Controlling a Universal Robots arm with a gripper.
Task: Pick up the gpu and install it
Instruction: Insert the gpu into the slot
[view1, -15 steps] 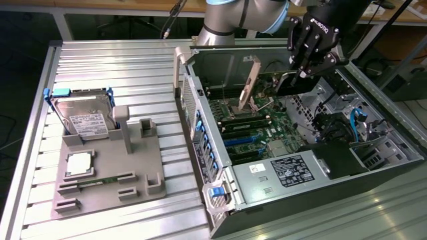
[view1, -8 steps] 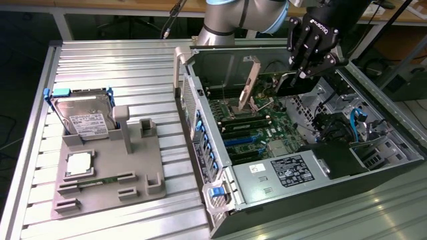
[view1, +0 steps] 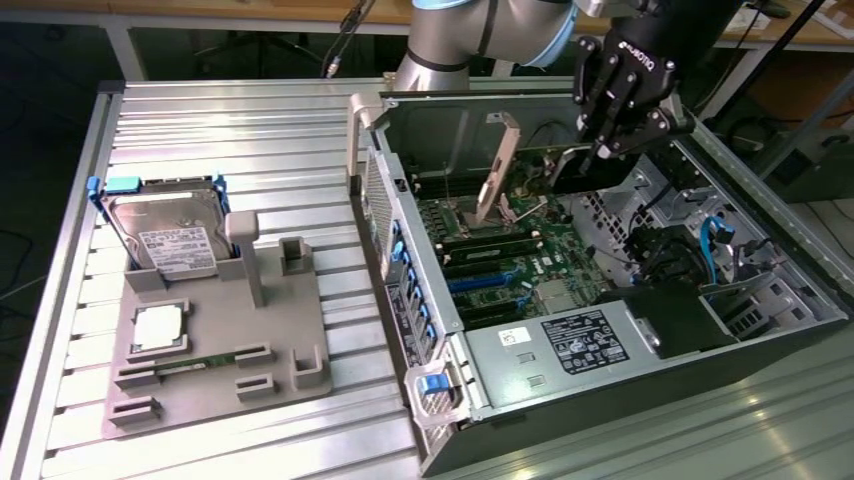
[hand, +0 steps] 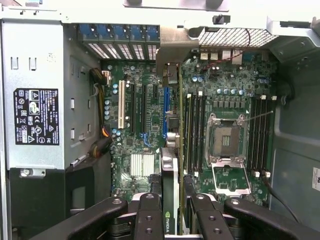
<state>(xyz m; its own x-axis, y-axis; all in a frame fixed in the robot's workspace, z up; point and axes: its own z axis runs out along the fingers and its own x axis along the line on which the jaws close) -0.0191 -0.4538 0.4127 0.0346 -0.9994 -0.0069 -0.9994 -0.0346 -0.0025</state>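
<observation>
My gripper (view1: 617, 135) hangs over the open computer case (view1: 400, 200), shut on the gpu (view1: 587, 172), which shows as a dark card just below the fingers. In the wrist view the gpu (hand: 170, 170) is seen edge-on between the two black fingers (hand: 150, 212), with a green logo on its top edge. Its silver bracket (hand: 172, 52) points toward the case's slotted rear wall. The card hovers above the motherboard (hand: 145, 125), roughly in line with the blue expansion slot (hand: 165, 112). Whether it touches the slot is hidden.
A power supply (view1: 581, 340) fills the case's near end, and cables and drive bays (view1: 707, 250) line its far side. The CPU socket (hand: 227, 140) stands open with its lever up. On the table at the exterior view's left, a grey fixture (view1: 214, 340) holds a hard drive (view1: 167, 235).
</observation>
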